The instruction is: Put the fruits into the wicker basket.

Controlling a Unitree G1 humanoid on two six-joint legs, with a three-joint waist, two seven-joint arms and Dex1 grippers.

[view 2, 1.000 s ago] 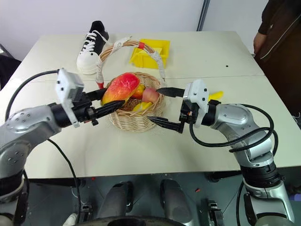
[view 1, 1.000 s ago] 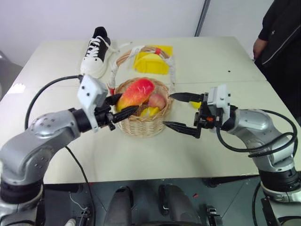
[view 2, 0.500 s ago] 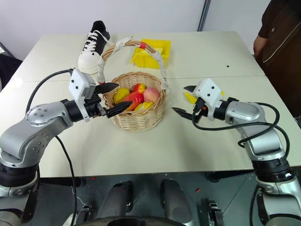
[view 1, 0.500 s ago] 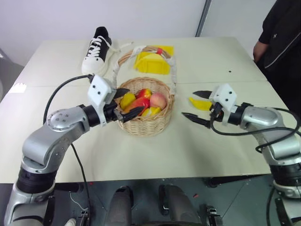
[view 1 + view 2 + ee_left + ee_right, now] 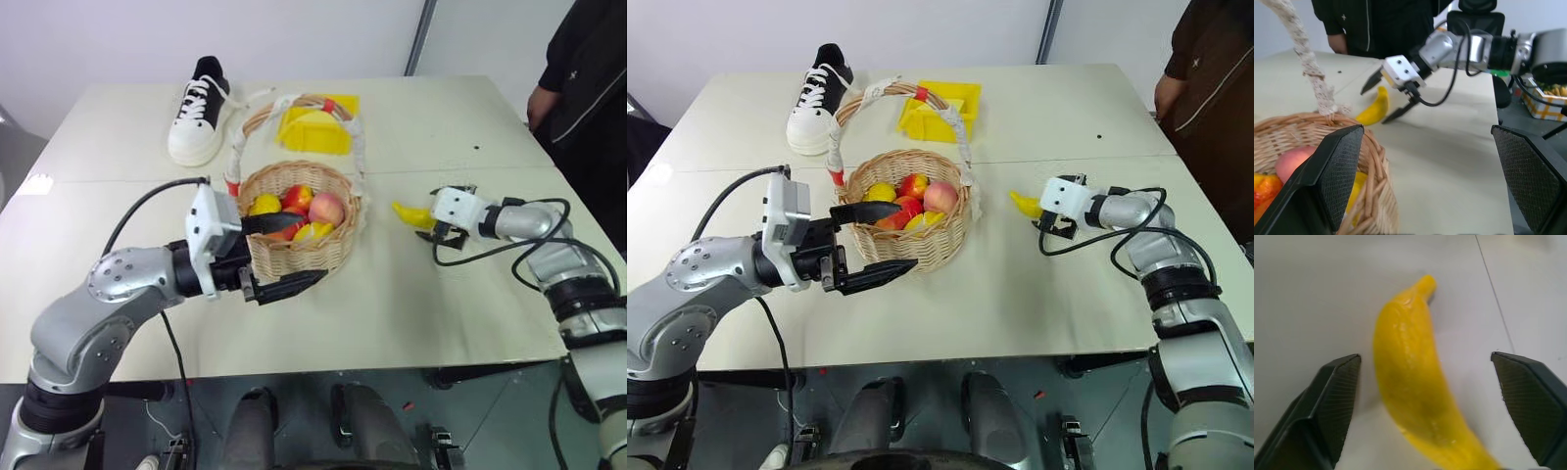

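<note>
One banana (image 5: 1415,377) left, lying lengthwise between my right gripper's (image 5: 1046,217) open, empty fingers, pointing toward 10 o'clock; left gripper (image 5: 872,243) idling open by the basket (image 5: 921,250)

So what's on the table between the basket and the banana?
Nothing. In the left eye view, the stretch of table between the wicker basket and the banana is bare; the right hand sits at the banana's far side.
</note>
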